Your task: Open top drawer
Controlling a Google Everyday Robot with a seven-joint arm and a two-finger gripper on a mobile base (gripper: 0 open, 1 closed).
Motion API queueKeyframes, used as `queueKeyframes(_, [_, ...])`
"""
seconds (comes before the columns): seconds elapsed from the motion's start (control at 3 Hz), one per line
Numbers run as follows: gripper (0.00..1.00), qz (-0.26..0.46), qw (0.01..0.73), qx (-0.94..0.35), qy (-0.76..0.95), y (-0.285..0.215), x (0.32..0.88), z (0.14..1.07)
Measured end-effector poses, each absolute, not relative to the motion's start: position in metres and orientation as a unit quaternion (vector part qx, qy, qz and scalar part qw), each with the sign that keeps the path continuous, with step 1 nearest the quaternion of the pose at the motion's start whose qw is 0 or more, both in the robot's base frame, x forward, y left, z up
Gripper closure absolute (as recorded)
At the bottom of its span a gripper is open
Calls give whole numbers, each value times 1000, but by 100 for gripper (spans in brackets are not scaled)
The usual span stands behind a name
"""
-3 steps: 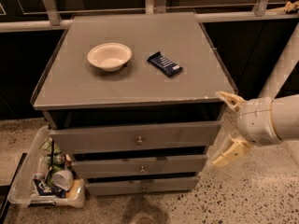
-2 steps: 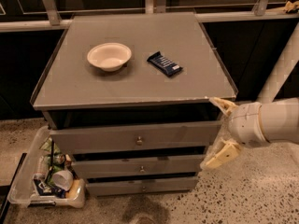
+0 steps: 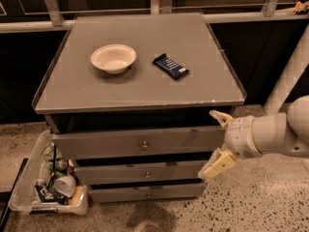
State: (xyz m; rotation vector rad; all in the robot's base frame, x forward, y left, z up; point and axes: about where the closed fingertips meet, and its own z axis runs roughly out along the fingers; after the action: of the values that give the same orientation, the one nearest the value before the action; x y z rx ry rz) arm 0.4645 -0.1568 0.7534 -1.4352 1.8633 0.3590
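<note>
The top drawer is the widest grey drawer of the cabinet, just under the tabletop, with a small round brass knob at its centre. Its front stands a little forward of the cabinet body. My gripper is open at the drawer's right end, one cream finger near the tabletop corner and the other finger lower, level with the middle drawer. The white arm comes in from the right. The gripper holds nothing.
Two shorter grey drawers sit below. On the grey top lie a white bowl and a dark blue snack bar. A clear bin of trash stands on the floor at the left. A railing runs behind.
The gripper has moved left, from beside the cabinet's right edge to the right end of the top drawer front. The drawer has not moved.
</note>
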Motion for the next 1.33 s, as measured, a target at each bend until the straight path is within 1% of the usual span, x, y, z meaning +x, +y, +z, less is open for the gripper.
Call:
queueKeyframes(0.67, [0, 124, 403, -583, 694, -143, 495, 715])
queueKeyframes(1.33, [0, 106, 415, -614, 663, -142, 509, 686])
